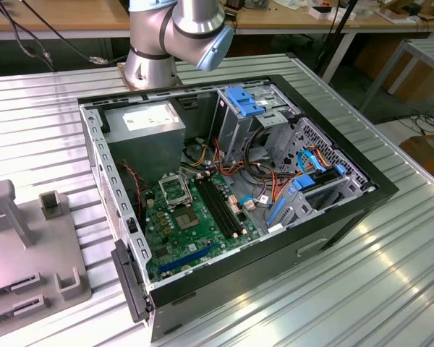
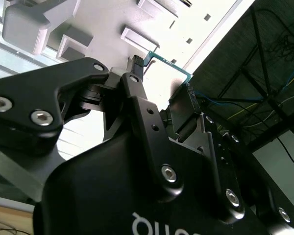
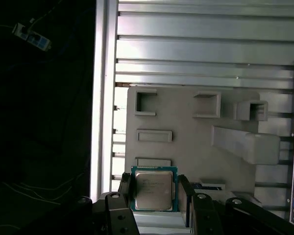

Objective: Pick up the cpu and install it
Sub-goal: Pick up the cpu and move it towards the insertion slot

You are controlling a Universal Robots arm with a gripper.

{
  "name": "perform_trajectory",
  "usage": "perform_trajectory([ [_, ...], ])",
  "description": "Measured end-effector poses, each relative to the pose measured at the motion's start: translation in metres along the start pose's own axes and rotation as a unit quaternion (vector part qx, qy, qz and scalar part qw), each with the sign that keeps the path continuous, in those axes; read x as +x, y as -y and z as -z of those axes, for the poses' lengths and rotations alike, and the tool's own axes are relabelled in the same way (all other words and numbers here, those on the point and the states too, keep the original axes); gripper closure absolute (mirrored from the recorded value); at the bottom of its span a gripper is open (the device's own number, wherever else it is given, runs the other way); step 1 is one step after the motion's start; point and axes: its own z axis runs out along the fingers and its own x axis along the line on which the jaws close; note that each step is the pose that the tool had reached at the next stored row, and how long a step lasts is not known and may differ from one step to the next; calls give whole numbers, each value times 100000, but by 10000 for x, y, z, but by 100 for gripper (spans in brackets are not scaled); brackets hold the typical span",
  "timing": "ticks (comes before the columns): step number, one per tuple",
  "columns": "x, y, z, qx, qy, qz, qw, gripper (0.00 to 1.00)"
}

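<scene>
In the first wrist view the cpu (image 3: 154,190), a small square chip with a grey metal top and a green rim, sits between my gripper's (image 3: 155,196) two black fingers (image 3: 126,192), which press on its two opposite sides. It hangs above the grey fixture plate (image 3: 186,137). In the second wrist view the cpu's green edge (image 2: 169,62) spans the gap between the fingertips of the gripper (image 2: 162,76). The silver-framed socket (image 1: 175,189) lies on the green motherboard inside the open computer case (image 1: 362,206) in the exterior view.
The grey fixture plate (image 1: 29,246) with raised blocks lies on the ribbed metal table (image 1: 390,289), at the exterior view's left of the case. Cables, blue drive brackets (image 1: 244,101) and a power supply (image 1: 148,123) crowd the case. The arm's base (image 1: 152,58) stands behind it.
</scene>
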Motion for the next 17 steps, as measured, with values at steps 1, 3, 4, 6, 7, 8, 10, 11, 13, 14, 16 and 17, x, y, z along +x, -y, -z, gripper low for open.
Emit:
perform_trajectory([
  [1,0,0,6,-1,2,2,100000,53],
  [3,1,0,20,-5,7,-1,100000,53],
  [4,1,0,27,-4,5,3,100000,53],
  [6,2,-1,43,-3,2,3,100000,53],
  [7,3,-1,54,-2,0,3,100000,53],
  [8,3,-1,66,-4,-1,1,100000,53],
  [10,4,-2,84,-3,0,0,100000,53],
  [11,5,-2,95,-1,-3,0,100000,53],
  [13,6,-2,108,-4,0,1,100000,53],
  [14,6,-2,117,-2,-2,2,100000,53],
  [16,7,-3,129,-1,-4,-1,100000,53],
  [17,7,-3,135,-4,-10,2,100000,53],
])
